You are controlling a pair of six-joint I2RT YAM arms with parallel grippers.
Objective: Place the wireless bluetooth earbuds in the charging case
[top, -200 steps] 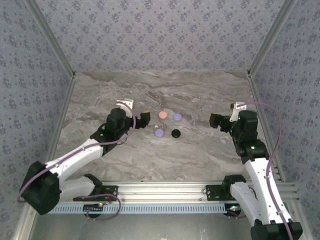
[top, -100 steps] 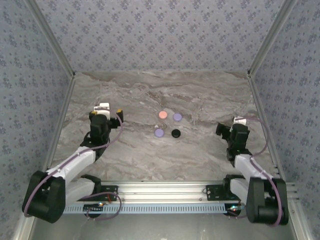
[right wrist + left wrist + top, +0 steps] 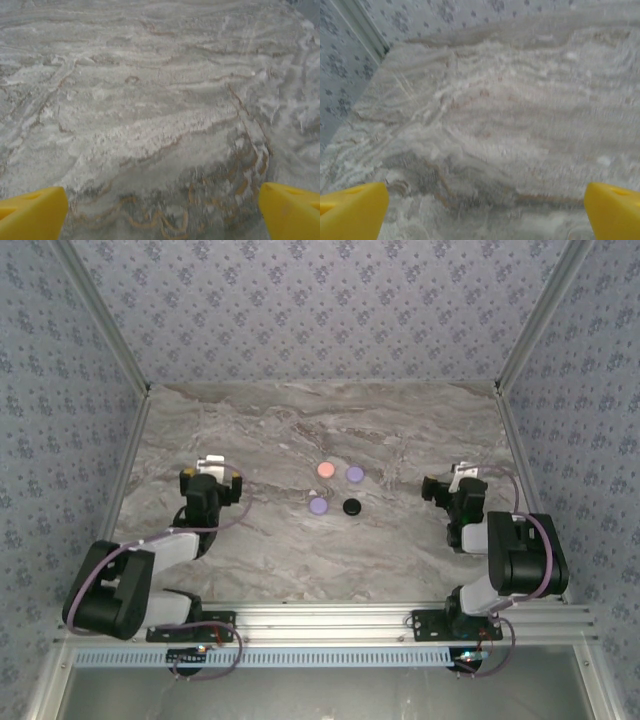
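Observation:
Round charging cases lie in a cluster mid-table: a pink one (image 3: 326, 469), a lilac one (image 3: 355, 473), a second lilac one (image 3: 318, 505) and a black one (image 3: 351, 507). A tiny pale speck (image 3: 312, 494) lies beside the nearer lilac case. The earbuds are too small to tell apart from here. My left gripper (image 3: 212, 470) hangs well left of the cluster, open, its yellow fingertips (image 3: 352, 212) wide over bare marble. My right gripper (image 3: 448, 479) is off to the right of the cluster, also open, with yellow fingertips (image 3: 292, 210) far apart and nothing between them.
The marble tabletop (image 3: 300, 420) is walled by patterned panels at the back and both sides. An aluminium rail (image 3: 330, 625) with both arm bases runs along the near edge. Both arms are folded low near their bases.
Both arms have drawn back from the cluster and folded down. The left gripper went left and the right gripper went lower. Both stayed open, and the cases have not moved.

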